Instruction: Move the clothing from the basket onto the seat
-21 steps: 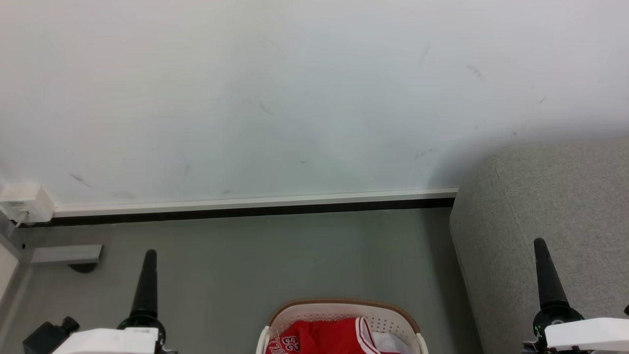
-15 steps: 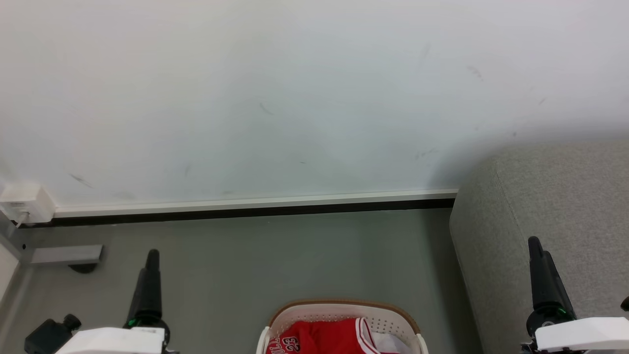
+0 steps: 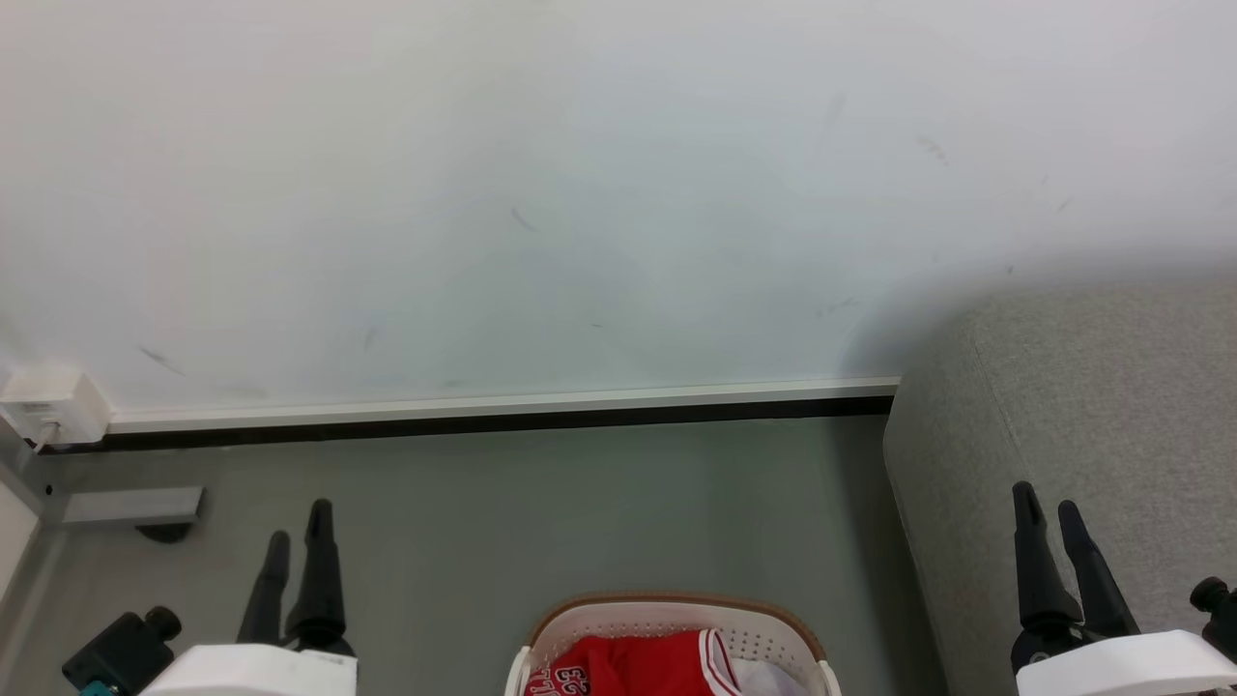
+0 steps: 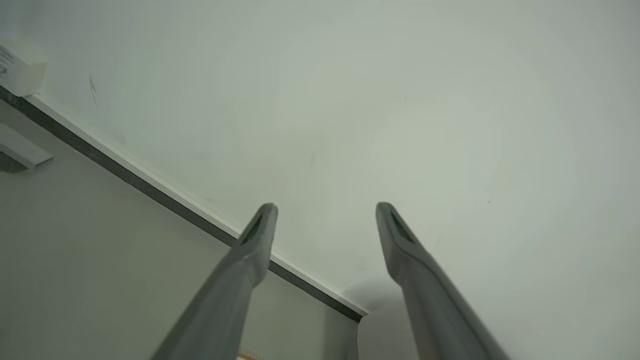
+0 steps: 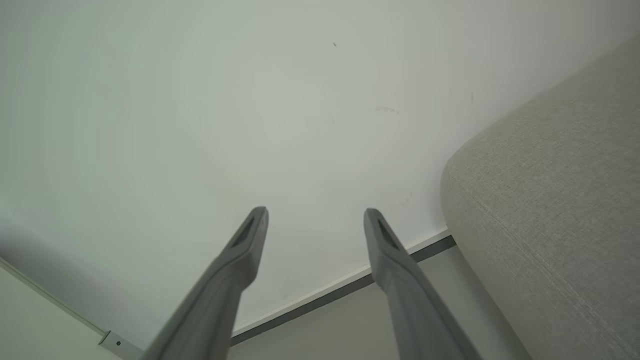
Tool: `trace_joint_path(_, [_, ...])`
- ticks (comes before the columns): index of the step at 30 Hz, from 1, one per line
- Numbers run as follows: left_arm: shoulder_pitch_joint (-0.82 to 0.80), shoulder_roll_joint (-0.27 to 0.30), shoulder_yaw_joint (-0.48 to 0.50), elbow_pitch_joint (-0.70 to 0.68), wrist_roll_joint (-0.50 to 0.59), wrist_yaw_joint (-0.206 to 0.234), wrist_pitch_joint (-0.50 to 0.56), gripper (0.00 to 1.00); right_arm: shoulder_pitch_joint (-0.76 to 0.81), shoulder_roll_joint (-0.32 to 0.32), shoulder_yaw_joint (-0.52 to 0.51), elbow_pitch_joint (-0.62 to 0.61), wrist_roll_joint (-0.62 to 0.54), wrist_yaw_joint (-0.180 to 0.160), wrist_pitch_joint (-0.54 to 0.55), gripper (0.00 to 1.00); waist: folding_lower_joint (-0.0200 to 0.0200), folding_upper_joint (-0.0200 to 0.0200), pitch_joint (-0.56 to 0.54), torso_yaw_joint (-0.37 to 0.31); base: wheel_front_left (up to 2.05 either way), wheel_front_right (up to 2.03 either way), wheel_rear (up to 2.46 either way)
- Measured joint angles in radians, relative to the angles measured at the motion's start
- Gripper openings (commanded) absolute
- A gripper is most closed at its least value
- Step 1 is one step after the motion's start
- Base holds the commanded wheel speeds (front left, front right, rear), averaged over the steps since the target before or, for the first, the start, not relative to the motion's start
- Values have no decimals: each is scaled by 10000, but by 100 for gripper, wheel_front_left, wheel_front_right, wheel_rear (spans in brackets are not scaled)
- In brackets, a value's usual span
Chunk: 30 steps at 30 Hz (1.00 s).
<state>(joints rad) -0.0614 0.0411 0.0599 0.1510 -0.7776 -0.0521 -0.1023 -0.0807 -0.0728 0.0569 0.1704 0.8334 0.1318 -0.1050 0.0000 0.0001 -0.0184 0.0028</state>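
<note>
The white perforated basket (image 3: pixel 773 633) with a brown rim sits on the floor at the bottom middle of the head view. Red clothing (image 3: pixel 628 667) with white trim and the number 23 lies inside it. The light-grey seat (image 3: pixel 1111 406) fills the right side and also shows at the right of the right wrist view (image 5: pixel 560 200). My left gripper (image 3: pixel 298 517) stands open left of the basket, empty. My right gripper (image 3: pixel 1046 498) stands open in front of the seat, empty. Both wrist views show spread fingers, left (image 4: pixel 325 207) and right (image 5: pixel 315 212), pointing at the wall.
A pale wall (image 3: pixel 580 193) with a white and black skirting (image 3: pixel 483 411) runs across the back. A white socket box (image 3: pixel 53 406) and a grey metal foot (image 3: pixel 130 505) sit at the far left. Grey floor (image 3: pixel 580 512) lies between basket and wall.
Both grippers have rolled about their wrists, so each now shows two separate fingers instead of one. The left arm moved slightly right and the right arm stayed about in place. The head view shifted a little.
</note>
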Motion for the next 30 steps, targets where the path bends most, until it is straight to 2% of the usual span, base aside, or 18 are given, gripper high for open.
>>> trace_joint_path(10, [17, 10, -54, 111, 1467, 268, -316, 100, -10, -44, 316, 125, -1517, 0, -284, 100, 0, 0, -53, -7, 0, 0, 0])
trace_joint_path(30, [97, 23, -247, 238, 3785, 474, -809, 100, -70, -198, 704, 332, -3427, 0, -784, 100, 0, 0, -182, -26, 0, 0, 0])
